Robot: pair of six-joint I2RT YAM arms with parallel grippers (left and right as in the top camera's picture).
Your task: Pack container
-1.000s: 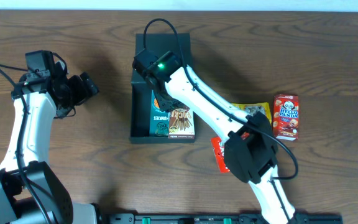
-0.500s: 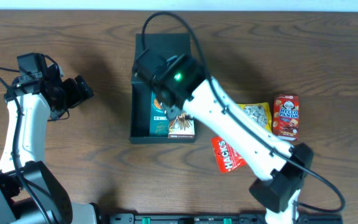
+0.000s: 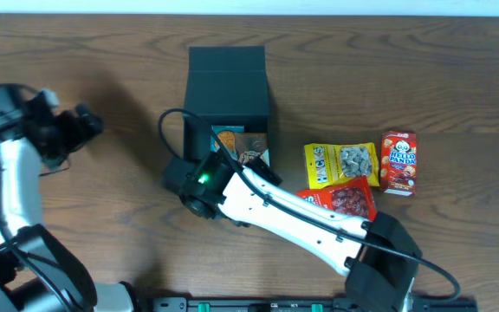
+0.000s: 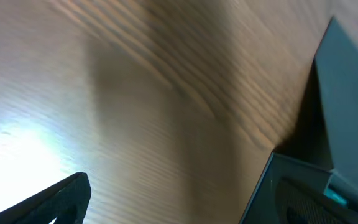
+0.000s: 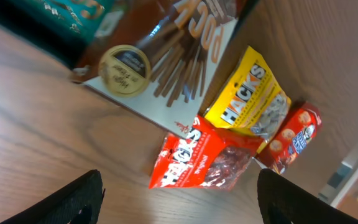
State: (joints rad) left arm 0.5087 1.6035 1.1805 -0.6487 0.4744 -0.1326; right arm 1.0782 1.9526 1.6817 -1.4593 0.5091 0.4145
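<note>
Brown wood table (image 3: 119,234) lay under it all. The box (image 3: 199,95) sat in the middle, lid open at the far side, with two snacks (image 3: 232,139) inside, so packing looked partly done. The right gripper (image 5: 178,190) hung near the box's front, jaws spread wide, holding nothing. The left gripper (image 3: 83,128) was moving away to the left, well apart, jaws wide too. Next, the right one likely needed the red bag (image 3: 340,198). It touched the yellow bag (image 3: 340,163) — so a pinch at its free edge seemed best. Bare wood in front gave room to swing.
</note>
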